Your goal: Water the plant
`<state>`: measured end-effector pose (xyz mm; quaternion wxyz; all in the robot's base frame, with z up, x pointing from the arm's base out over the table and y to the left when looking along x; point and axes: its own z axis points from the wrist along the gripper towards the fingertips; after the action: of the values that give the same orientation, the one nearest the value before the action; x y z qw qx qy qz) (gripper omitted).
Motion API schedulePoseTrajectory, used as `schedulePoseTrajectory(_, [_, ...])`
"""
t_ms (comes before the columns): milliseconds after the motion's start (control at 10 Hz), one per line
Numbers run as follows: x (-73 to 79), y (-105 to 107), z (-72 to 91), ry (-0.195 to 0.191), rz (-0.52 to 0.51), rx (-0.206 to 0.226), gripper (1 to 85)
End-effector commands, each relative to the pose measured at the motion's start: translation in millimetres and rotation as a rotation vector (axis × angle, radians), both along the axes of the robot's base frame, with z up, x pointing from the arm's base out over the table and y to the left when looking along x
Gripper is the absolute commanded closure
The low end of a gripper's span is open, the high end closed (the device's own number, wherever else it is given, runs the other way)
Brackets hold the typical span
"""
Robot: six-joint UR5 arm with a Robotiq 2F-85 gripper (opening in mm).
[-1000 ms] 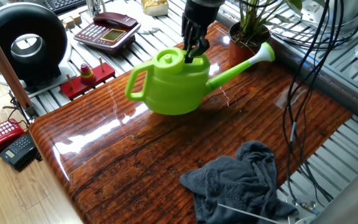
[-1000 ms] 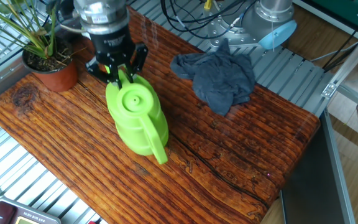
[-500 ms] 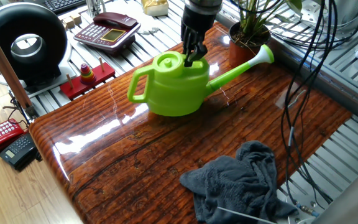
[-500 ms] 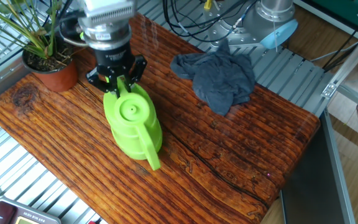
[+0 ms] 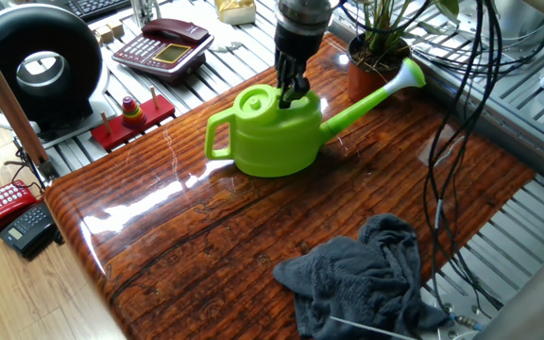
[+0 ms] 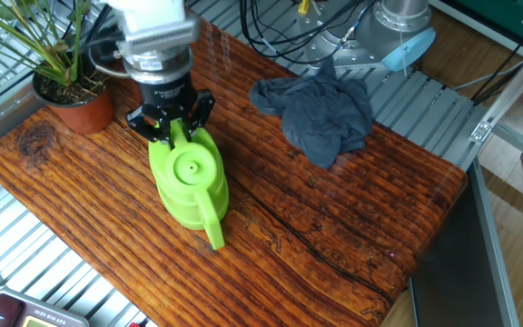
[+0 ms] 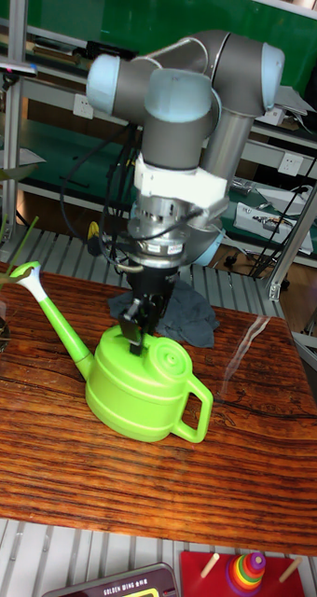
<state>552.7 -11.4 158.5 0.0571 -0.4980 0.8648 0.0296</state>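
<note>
A bright green watering can point(image 5: 277, 140) stands on the wooden table point(image 5: 206, 236), its long spout ending at a rose point(image 5: 412, 74) right beside the plant. The plant point(image 5: 374, 64) is thin green grass-like leaves in a terracotta pot at the table's far corner. My gripper point(image 5: 291, 92) comes down from above and is shut on the can's top rim next to the lid. In the other fixed view the gripper point(image 6: 172, 132) sits over the can point(image 6: 189, 177), with the plant point(image 6: 75, 102) to its left. The tall fixed view shows the can point(image 7: 144, 387), gripper point(image 7: 138, 336) and spout rose point(image 7: 26, 272).
A crumpled grey cloth point(image 5: 366, 279) lies at the table's near right. Off the table's far-left edge are a red ring-stacker toy point(image 5: 132, 113), a dark red desk phone point(image 5: 163, 45) and a black round device point(image 5: 38, 66). Black cables point(image 5: 466, 104) hang near the plant.
The gripper has shifted the can slightly to the right, toward the plant, and turned it a little. The spout rose and the handle have moved only a little.
</note>
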Motion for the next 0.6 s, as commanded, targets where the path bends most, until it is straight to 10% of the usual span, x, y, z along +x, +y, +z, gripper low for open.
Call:
schedulePoseTrajectory(0, [-3.7,-9,25.2,0.047,-0.03,0.042,25.3])
schedulePoseTrajectory(400, [11.9,-30,55.2,-0.007,-0.115,0.043,33.3])
schedulePoseTrajectory(500, [15.6,-37,57.6,-0.031,-0.129,0.018,54.7])
